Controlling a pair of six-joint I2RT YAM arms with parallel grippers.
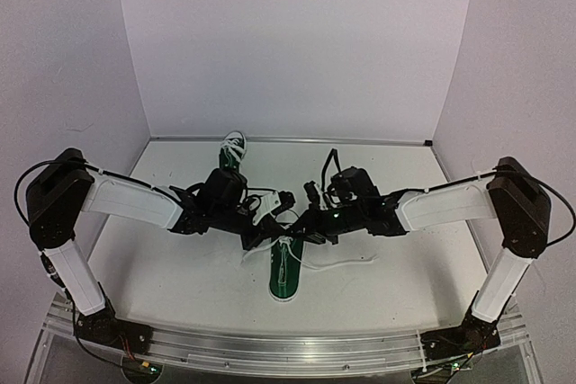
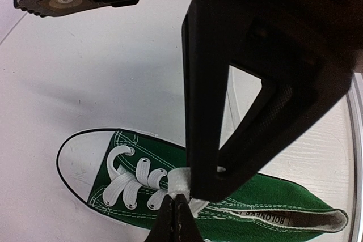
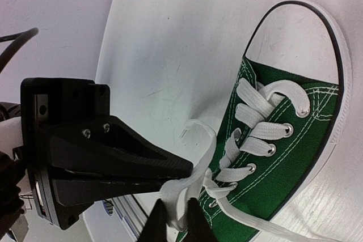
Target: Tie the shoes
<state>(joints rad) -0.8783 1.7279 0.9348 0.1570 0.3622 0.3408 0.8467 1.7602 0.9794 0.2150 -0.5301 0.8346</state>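
One green sneaker (image 1: pixel 283 274) lies between the arms with its heel toward the near edge. It also shows in the left wrist view (image 2: pixel 255 202) and the right wrist view (image 3: pixel 295 157). The second sneaker (image 1: pixel 232 152) lies at the back, partly hidden behind the left arm. My left gripper (image 1: pixel 270 227) (image 2: pixel 176 199) is shut on a fold of white lace (image 2: pixel 179 178) above the eyelets. My right gripper (image 1: pixel 291 222) (image 3: pixel 173 216) is shut on a lace loop (image 3: pixel 177 194), tip to tip with the left one. A loose lace end (image 1: pixel 342 263) trails to the right on the table.
Both arms reach in low over the table's middle, wrists nearly touching. White walls close the left, back and right sides. An aluminium rail (image 1: pixel 288 348) runs along the near edge by the arm bases.
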